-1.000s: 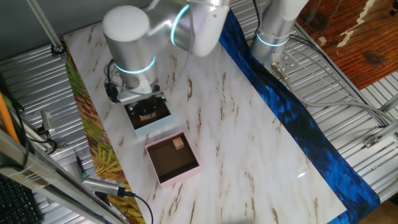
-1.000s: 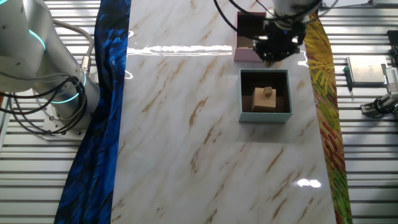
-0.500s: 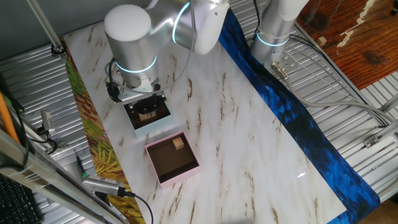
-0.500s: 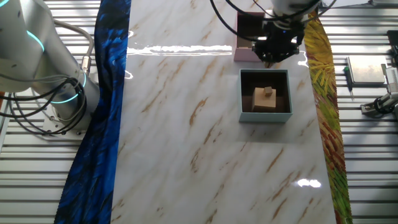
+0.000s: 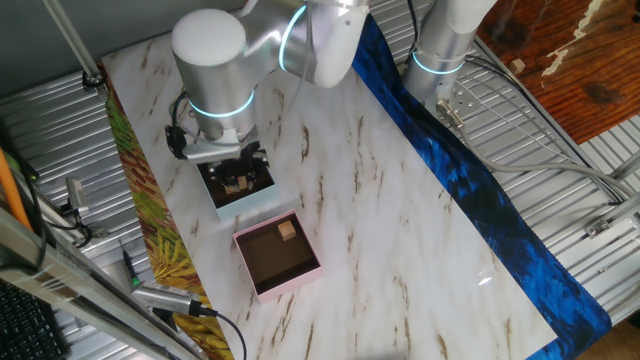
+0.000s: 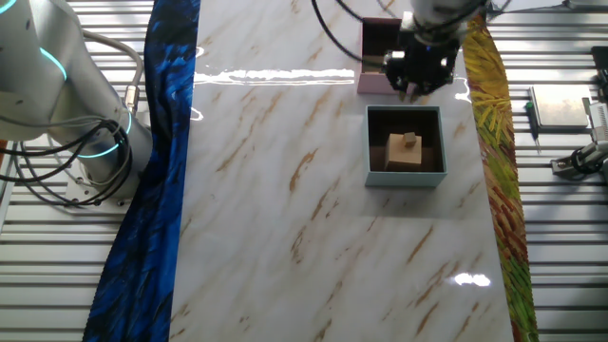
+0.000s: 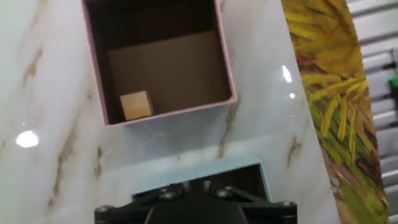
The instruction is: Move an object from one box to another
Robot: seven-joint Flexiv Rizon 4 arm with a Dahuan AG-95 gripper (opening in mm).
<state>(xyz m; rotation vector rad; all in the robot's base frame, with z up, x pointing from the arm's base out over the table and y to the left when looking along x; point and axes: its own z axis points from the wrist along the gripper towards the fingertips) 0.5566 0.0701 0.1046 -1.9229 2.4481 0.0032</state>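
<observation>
Marble-patterned white table (image 6: 285,190) carrying a light-blue-walled square shallow box (image 6: 406,177) with stacked small wooden blocks (image 6: 405,150) inside, beside a pink-walled square shallow box (image 7: 227,62) holding one wooden cube (image 7: 135,104). Hovering at the blue box's edge, black two-finger pincer (image 6: 418,76), spread or pressed together impossible to tell. Probably light, rigid, splinter-free blocks, best pinched across flat opposite faces.

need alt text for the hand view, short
Looking down past the dark gripper body at the bottom edge, a pink-walled box with a dark brown inside holds one small wooden cube in a corner. The light-blue box's rim shows just below it on the white marble table, with a yellow leaf-pattern strip at right.
</observation>
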